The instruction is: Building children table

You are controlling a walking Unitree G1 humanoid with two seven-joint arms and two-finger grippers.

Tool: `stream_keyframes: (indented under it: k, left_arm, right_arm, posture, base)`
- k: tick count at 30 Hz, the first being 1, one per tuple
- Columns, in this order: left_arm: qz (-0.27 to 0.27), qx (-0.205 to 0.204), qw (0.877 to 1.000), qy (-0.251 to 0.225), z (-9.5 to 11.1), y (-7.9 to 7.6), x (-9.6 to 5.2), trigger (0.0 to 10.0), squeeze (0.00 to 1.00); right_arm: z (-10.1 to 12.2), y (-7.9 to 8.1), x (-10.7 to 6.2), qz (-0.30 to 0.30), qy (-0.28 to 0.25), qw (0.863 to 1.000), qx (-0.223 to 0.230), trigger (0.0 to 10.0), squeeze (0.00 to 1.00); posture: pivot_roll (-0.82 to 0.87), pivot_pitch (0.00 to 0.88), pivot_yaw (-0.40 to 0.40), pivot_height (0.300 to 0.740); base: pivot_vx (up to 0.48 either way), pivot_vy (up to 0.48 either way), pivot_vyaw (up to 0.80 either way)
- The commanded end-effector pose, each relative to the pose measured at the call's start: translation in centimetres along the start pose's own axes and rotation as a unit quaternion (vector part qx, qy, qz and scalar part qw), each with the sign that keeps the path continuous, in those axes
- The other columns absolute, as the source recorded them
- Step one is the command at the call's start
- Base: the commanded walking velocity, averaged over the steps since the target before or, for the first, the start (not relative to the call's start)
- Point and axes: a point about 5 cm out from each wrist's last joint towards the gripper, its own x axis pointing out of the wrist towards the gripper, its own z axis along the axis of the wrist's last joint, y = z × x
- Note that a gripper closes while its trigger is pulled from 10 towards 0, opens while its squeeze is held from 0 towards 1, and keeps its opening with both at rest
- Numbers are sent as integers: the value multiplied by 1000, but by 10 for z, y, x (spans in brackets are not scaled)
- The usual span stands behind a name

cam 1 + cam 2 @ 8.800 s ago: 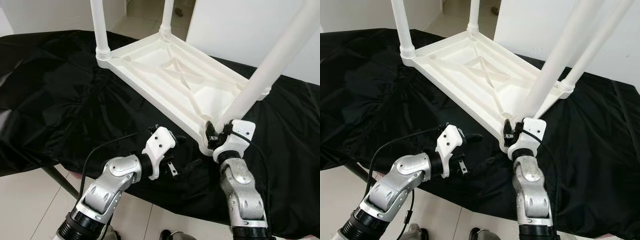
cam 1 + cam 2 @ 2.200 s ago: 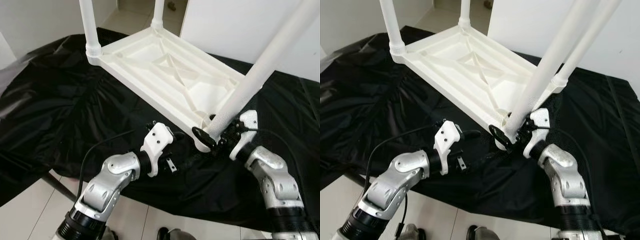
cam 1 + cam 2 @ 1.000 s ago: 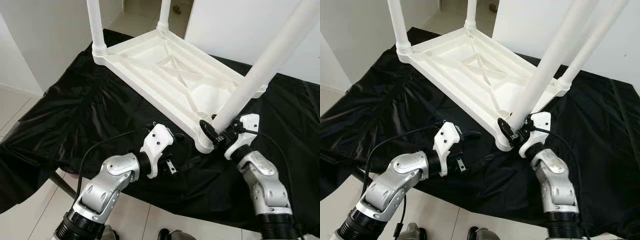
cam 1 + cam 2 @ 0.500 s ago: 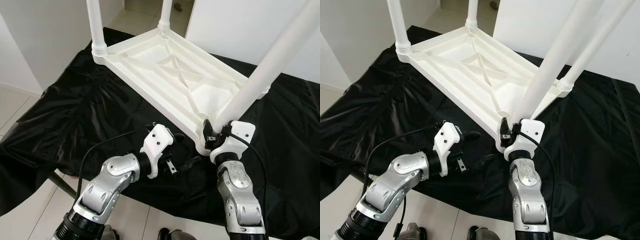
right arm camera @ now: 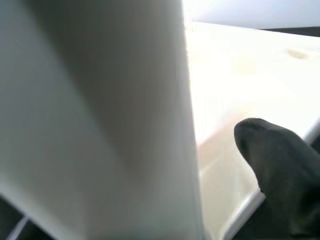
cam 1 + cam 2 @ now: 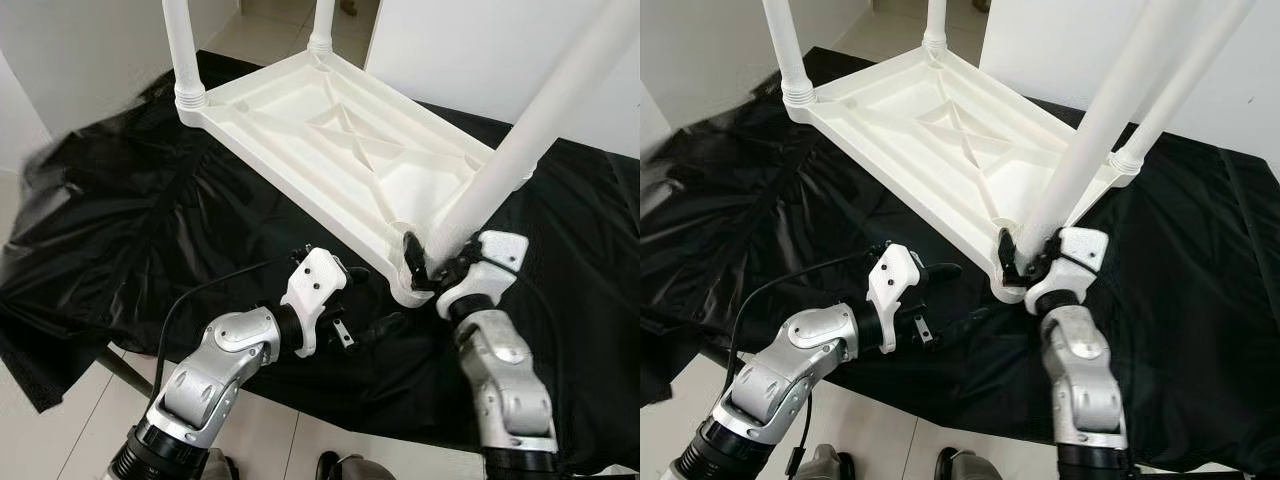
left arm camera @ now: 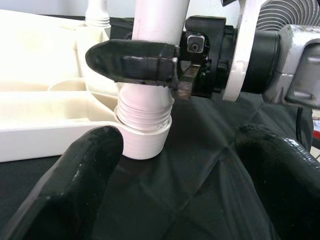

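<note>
Lying upside down on a black cloth [image 6: 130, 230], one white plastic children's table [image 6: 340, 150] is showing its ribbed underside, with four white legs rising from its corners. Taking the tabletop's middle as the dial centre in the left eye view, one leg [image 6: 181, 45] is standing at about 10 o'clock, a second [image 6: 322, 20] at about 12 o'clock, a third [image 6: 1180, 85] at about 3 o'clock, and the nearest leg [image 6: 530, 130] is leaning up from the corner at about 5 o'clock.

Two grippers are working here. The right gripper [image 6: 428, 262] is open around the base of that nearest leg, just above the ribbed collar [image 7: 144, 116] where the leg is meeting its socket; in the left wrist view one black finger [image 7: 131, 61] is reaching across in front of the leg. The left gripper [image 7: 180, 187] is hovering over the cloth near that same corner, at about 6 o'clock from the tabletop's middle, its two fingers spread apart and holding nothing, pointing toward the socket. A black cable [image 6: 205, 292] is looping from the left arm across the cloth.
</note>
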Motion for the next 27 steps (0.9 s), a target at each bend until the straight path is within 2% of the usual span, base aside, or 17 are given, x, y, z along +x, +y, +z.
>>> stream_keyframes:
  k: [1, 4, 5, 6, 8, 10, 15, 17, 18, 19, 20, 21, 22, 23, 27]
  left_arm:
    - [-6, -1, 1000, 4, 0, -3, 1, 10000, 0]
    - [-6, 1, 1000, 4, 1, -2, 1, 10000, 0]
    - [-6, 1, 1000, 4, 1, -2, 1, 10000, 0]
    - [-7, 1, 1000, 6, 1, -2, 0, 10000, 0]
    - [-7, 1, 1000, 6, 1, -1, 0, 10000, 0]
    - [-9, 3, 1000, 7, 1, -2, 0, 10000, 0]
    - [-8, 4, 1000, 7, 1, -3, 0, 10000, 0]
    - [-8, 4, 1000, 7, 1, -3, 0, 10000, 0]
    - [-7, 4, 1000, 7, 1, -3, 0, 10000, 0]
    - [-7, 4, 1000, 7, 1, -3, 0, 10000, 0]
    - [-5, 4, 1000, 7, 1, -3, -1, 10000, 0]
    - [-3, 5, 1000, 7, 1, -2, -1, 10000, 0]
    - [-3, 5, 1000, 7, 1, -2, -1, 10000, 0]
    - [-2, 5, 1000, 7, 1, -2, -2, 10000, 0]
    - [-2, 5, 1000, 8, 1, -2, -2, 10000, 0]
  right_arm:
    - [-6, -5, -3, 47, 23, 999, 8, 10000, 0]
    - [-8, -12, -5, 135, 38, 990, -8, 10000, 0]
    - [-8, -12, -5, 135, 38, 990, -8, 10000, 0]
    - [-9, -14, -6, 195, 47, 979, -16, 10000, 0]
    - [-10, -15, -7, 217, 51, 975, -15, 10000, 0]
    - [-12, -14, 0, 239, 46, 969, -32, 10000, 0]
    - [-14, -11, 14, 253, 40, 965, -47, 10000, 0]
    - [-14, -11, 14, 253, 40, 965, -47, 10000, 0]
    - [-14, -11, 17, 255, 39, 965, -45, 9176, 0]
    - [-14, -11, 17, 255, 39, 965, -45, 9176, 0]
    - [-15, -12, 20, 254, 39, 965, -50, 4902, 0]
    - [-17, -14, 22, 257, 44, 964, -51, 3098, 0]
    - [-17, -14, 22, 257, 44, 964, -51, 3098, 0]
    - [-19, -16, 22, 261, 49, 963, -52, 0, 0]
    - [-23, -23, 20, 259, 62, 963, -46, 0, 0]
  posture:
    - [57, 170, -88, 740]
    - [61, 167, -82, 740]
    - [61, 167, -82, 740]
    - [63, 166, -78, 740]
    - [66, 165, -79, 740]
    - [74, 158, -82, 740]
    - [89, 148, -87, 740]
    - [89, 148, -87, 740]
    - [95, 145, -89, 740]
    - [95, 145, -89, 740]
    - [100, 143, -93, 740]
    - [102, 140, -94, 740]
    - [102, 140, -94, 740]
    - [102, 140, -94, 740]
    - [98, 138, -90, 740]
  base:
    - [0, 0, 0]
    - [0, 0, 0]
    - [0, 0, 0]
    - [0, 0, 0]
    - [0, 0, 0]
    - [0, 0, 0]
    - [0, 0, 0]
    - [0, 0, 0]
    - [0, 0, 0]
    - [0, 0, 0]
    - [0, 0, 0]
    - [0, 0, 0]
    - [0, 0, 0]
    - [0, 0, 0]
    - [0, 0, 0]
